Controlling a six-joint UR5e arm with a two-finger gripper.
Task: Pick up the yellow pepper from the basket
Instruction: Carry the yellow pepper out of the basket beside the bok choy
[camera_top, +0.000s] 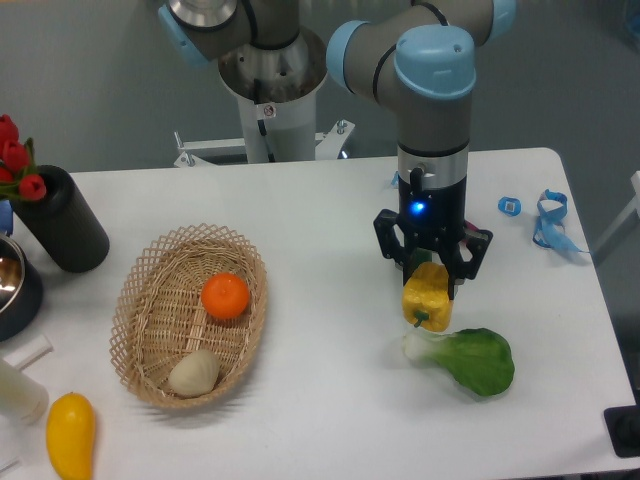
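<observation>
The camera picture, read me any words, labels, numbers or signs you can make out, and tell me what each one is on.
No text can be read in this picture.
Small red-and-white sticker on the grey robot base column: too small and blurred to read.
Small blue ring-shaped tag on the white table: its pale centre is too small to read.
Blue glowing light on the black two-finger gripper: a lamp, not a sign.

White table (330, 420), grey wall (90, 80) behind, even lighting
</observation>
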